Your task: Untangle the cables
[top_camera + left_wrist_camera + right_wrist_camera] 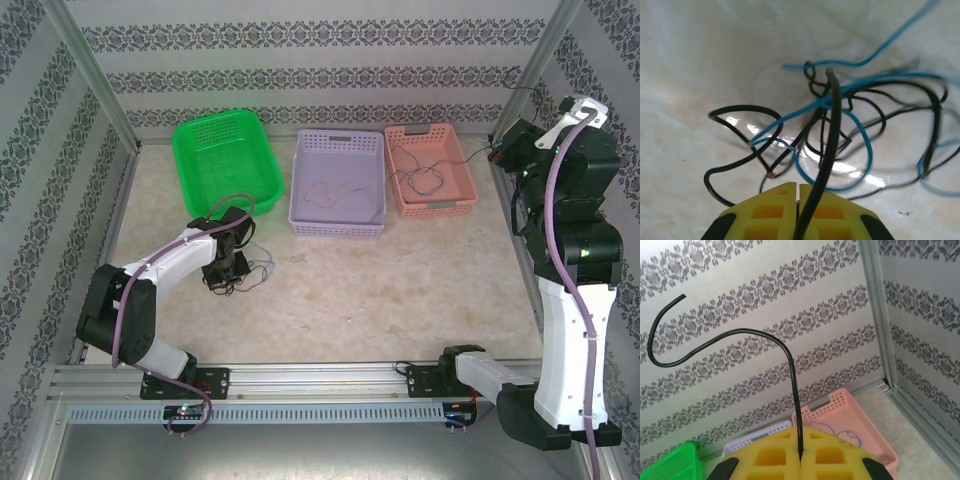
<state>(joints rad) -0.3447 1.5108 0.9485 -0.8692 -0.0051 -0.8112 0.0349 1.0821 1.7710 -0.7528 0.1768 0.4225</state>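
A small tangle of thin black and blue cables (pixel 860 125) lies on the marble tabletop at the left (pixel 250 275). My left gripper (pixel 228 268) is low over it. Its yellow jaws (pixel 798 187) are shut on one black cable (pixel 834 120), which rises from between them across the tangle. My right gripper (pixel 498 152) is raised at the far right beside the pink basket. In the right wrist view it (pixel 800 434) is shut on another black cable (pixel 795 390), which stands up and curls away to the left in the air.
Three baskets stand along the back: green (pixel 268 160), purple (pixel 337 229) with a pale wire (pixel 330 192) inside, and pink (pixel 438 208) holding thin wires (pixel 420 172). Patterned walls and metal posts close the table in.
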